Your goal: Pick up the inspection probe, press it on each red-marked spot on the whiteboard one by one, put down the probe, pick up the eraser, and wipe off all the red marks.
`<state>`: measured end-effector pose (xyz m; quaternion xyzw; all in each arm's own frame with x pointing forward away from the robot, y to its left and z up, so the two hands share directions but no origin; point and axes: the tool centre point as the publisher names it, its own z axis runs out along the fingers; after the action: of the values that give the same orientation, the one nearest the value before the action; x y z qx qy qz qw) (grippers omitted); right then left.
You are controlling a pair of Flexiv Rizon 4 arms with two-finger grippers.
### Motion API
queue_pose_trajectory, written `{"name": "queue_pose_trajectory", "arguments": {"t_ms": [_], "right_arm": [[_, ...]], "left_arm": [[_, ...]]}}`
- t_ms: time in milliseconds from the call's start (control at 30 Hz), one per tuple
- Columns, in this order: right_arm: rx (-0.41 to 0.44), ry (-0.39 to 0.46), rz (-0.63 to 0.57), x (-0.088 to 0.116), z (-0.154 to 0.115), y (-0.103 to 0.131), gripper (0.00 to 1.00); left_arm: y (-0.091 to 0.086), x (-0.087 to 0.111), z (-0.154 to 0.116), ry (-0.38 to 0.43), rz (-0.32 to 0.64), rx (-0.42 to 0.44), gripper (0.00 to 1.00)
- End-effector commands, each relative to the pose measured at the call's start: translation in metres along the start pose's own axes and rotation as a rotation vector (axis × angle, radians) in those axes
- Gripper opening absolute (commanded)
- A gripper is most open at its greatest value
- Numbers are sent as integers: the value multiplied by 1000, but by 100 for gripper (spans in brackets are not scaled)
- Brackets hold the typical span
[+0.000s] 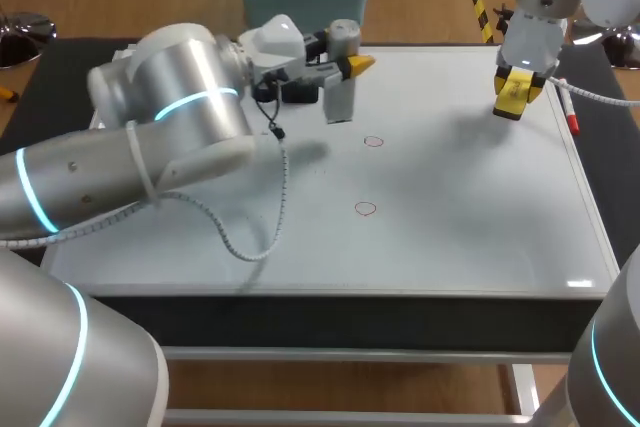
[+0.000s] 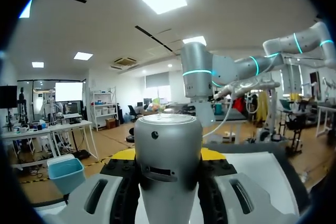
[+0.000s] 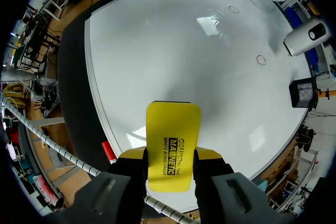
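My left gripper (image 1: pixel 346 68) is clamped sideways on the inspection probe (image 1: pixel 340 97), one yellow-tipped finger on each side of the grey cylinder. It's standing pretty much upright over the middle of the whiteboard (image 1: pixel 450 237). Can't honestly tell from the head view whether its lower end touches the board or sits just above it. In the left wrist view the probe's rounded top fills the gap between the fingers (image 2: pixel 124 156). It's not on either mark: the farther red circle (image 1: pixel 373 141) is a bit in front of it and to its right, and the nearer red circle (image 1: pixel 365 209) is closer to me, well apart from the probe. Both circles look intact. Just to the probe's left there's a small black boxy thing (image 1: pixel 300 94) on the board. My right gripper (image 1: pixel 519 93) is up over the far-right corner of the board, squeezing the yellow eraser (image 3: pixel 173 140) from both sides, eraser off the surface. A red-capped marker (image 1: pixel 572 119) lies along the board's right edge, near that gripper. The board takes up most of the table (image 1: pixel 300 309).
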<state>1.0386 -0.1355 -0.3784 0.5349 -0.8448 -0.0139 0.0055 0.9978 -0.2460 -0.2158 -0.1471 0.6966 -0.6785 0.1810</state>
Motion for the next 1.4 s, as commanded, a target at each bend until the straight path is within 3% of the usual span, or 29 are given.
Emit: {"name": "queue_pose_trajectory", "arguments": {"t_ms": [33,533,733,1100,1400], "right_arm": [[0,3,-2,0,-1,-1,0],[0,3,-2,0,-1,-1,0],[0,3,-2,0,-1,-1,0],[0,3,-2,0,-1,-1,0],[0,3,-2,0,-1,-1,0]], "left_arm": [[-6,-6,-57,-12,-5,1,0],[3,-33,-162,-86,-26,-12,0],[10,-46,-197,-81,-20,-33,0],[20,-69,-235,-33,-5,-13,0],[24,-77,-253,-12,-9,-12,0]]}}
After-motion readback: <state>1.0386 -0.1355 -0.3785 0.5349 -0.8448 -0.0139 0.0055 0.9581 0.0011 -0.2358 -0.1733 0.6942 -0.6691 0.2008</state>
